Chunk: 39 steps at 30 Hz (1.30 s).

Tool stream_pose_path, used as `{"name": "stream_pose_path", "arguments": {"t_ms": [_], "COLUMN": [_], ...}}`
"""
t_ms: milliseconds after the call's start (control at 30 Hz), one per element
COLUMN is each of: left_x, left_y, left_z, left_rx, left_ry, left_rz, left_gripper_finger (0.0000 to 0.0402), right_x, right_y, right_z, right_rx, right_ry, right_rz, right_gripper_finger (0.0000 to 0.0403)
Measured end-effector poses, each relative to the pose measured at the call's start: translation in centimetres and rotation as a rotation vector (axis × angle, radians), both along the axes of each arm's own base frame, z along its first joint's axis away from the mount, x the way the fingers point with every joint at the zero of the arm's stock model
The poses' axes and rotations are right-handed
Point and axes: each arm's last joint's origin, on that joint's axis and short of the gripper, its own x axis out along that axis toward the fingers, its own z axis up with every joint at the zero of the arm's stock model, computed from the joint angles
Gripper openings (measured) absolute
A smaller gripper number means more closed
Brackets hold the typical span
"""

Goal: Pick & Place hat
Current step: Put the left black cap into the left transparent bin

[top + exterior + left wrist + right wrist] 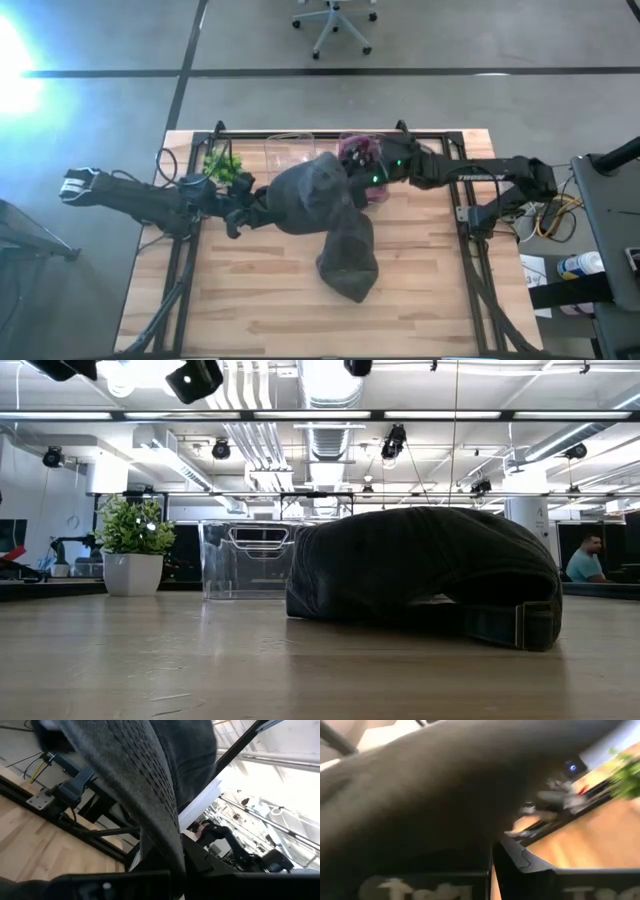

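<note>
Hat: a dark grey fabric piece, held above the table near its centre and slightly toward 12 o'clock in the high view. A second dark hat lies on the wood at about 5 o'clock from the held one, its upper edge overlapped by it in the overhead picture. In the low view this lying hat rests flat on the table, band edge toward the camera.

Left gripper: positioned at the 9 o'clock edge of the held hat, arm reaching in from the table's left side. Its wrist view shows ribbed grey fabric draped directly in front of the camera and running down between the fingers; the gripper appears clamped on the hat.

Right gripper: positioned at the 2 o'clock edge of the held hat, arm extending in from the right side, green indicator lights showing on the wrist. Its wrist view is mostly filled by dark fabric; its fingers are together.

Other items: small potted plant at 10 o'clock from the held hat, near the far edge; clear plastic bin beside it at the far edge, seen also in the low view. A pink-purple object lies at the far edge close to the right gripper; its nature cannot be told.
</note>
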Motion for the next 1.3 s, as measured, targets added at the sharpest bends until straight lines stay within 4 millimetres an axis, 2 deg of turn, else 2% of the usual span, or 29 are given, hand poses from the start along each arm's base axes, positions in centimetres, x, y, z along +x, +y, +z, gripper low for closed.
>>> {"name": "stream_pose_path", "arguments": {"t_ms": [200, 400, 500, 700, 933, 1033, 1100, 1200, 1300], "left_x": [0.8, 1.0, 0.8, -0.1, -0.2, -0.3, -0.4, -0.8, -1.4], "left_y": [0.0, 0.0, 0.1, 0.1, 0.2, 0.4, 0.7, 1.3, 2.0], "left_z": [-0.7, -0.6, -0.4, 0.7, 1.5, 2.2, 2.8, 4.0, 5.3], "left_rx": [-0.004, -0.008, -0.014, 0.010, 0.041, 0.070, 0.087, 0.065, 0.037], "left_ry": [0.034, 0.013, 0.001, -0.090, -0.132, -0.159, -0.192, -0.283, -0.394], "left_rz": [0.023, 0.022, 0.025, 0.026, 0.071, 0.153, 0.236, 0.346, 0.408], "left_gripper_finger": [0.0009, 0.0010, 0.0010, 0.0009, 0.0009, 0.0009, 0.0009, 0.0009, 0.0009], "right_x": [2.0, 2.6, 1.5, -2.6, -7.8, -9.9, -10.9, -10.6, -8.1], "right_y": [0.7, 0.7, 0.1, -0.5, -1.0, -0.5, -0.1, 0.6, 1.6], "right_z": [-2.3, -2.8, -2.1, 0.8, 4.7, 5.0, 4.6, 3.3, 1.2], "right_rx": [0.018, -0.044, -0.097, -0.238, -0.381, -0.406, -0.395, -0.289, -0.206], "right_ry": [0.053, 0.051, 0.084, 0.102, 0.045, 0.125, 0.181, 0.204, 0.123], "right_rz": [0.007, 0.008, -0.005, -0.059, -0.359, -0.508, -0.544, -0.449, -0.325], "right_gripper_finger": [0.0008, 0.0008, 0.0008, 0.0009, 0.0009, 0.0009, 0.0010, 0.0028, 0.0060]}}
